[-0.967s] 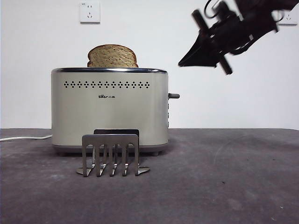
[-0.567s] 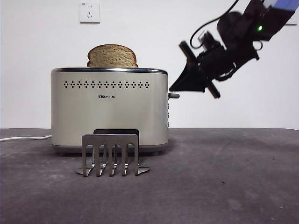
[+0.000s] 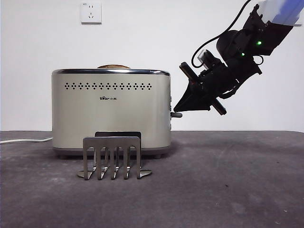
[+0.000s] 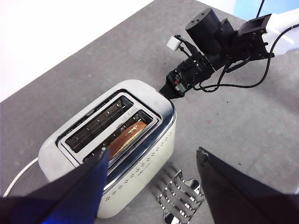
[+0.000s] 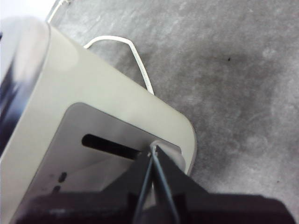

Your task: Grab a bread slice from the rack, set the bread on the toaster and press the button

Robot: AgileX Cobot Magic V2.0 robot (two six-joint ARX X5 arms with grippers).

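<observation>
The cream-white toaster (image 3: pixel 111 109) stands on the table. The slice of bread (image 3: pixel 114 66) sits deep in a slot, with only its domed top showing; the left wrist view looks down on it (image 4: pixel 127 140). My right gripper (image 3: pixel 182 107) is shut, and its tip rests on the button (image 3: pixel 176 115), which is low on the toaster's narrow end. In the right wrist view the shut tips (image 5: pixel 153 151) lie at the lever slot. The grey rack (image 3: pixel 114 156) stands in front of the toaster without bread. My left gripper (image 4: pixel 153 154) is open, high above the toaster (image 4: pixel 140 121) and the rack (image 4: pixel 180 198).
A white power cable (image 3: pixel 26 140) runs off to the left from the toaster and also shows in the right wrist view (image 5: pixel 135 56). A wall socket (image 3: pixel 91 12) is on the white wall. The dark grey table (image 3: pixel 228 180) stretches right of the toaster.
My right gripper has moved down and left onto the button. The button has gone from high to low. The bread has sunk into the toaster.
</observation>
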